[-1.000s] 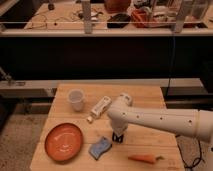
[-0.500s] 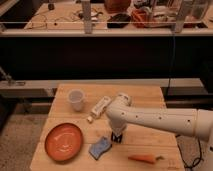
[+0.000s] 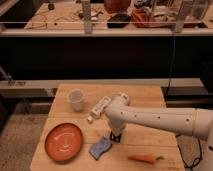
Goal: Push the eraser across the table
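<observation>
The light wooden table (image 3: 145, 100) fills the lower middle of the camera view. My white arm reaches in from the right, bends over the table's centre and points down. My gripper (image 3: 116, 136) is the dark tip at its end, low over the table just right of the blue wavy sponge (image 3: 100, 147). The black eraser does not show as a separate shape; it may be hidden under the arm or gripper.
A white cup (image 3: 76, 99) stands at the back left. A white bottle lies beside the arm's elbow. An orange plate (image 3: 63, 141) sits at the front left. A carrot (image 3: 144, 159) lies near the front edge. A cluttered bench runs behind the table.
</observation>
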`<action>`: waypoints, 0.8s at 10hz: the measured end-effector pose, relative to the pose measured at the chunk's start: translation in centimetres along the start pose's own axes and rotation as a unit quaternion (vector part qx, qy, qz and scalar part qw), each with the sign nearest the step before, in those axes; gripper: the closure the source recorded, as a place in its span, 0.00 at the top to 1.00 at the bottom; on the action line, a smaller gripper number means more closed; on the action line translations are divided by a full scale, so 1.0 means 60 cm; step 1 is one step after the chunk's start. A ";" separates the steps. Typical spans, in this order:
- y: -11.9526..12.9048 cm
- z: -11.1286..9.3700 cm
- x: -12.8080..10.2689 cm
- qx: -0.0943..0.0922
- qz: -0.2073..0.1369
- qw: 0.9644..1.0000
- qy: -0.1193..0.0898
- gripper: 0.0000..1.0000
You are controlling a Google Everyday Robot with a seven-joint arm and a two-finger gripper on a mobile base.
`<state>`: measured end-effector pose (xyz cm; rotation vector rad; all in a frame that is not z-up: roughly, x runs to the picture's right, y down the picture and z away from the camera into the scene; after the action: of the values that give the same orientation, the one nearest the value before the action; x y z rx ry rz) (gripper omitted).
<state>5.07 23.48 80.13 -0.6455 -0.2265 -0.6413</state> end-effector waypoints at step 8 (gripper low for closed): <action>-0.012 -0.005 -0.009 0.003 -0.005 1.000 -0.001 0.00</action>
<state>4.21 23.08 80.02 -0.6390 -0.2342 -0.6498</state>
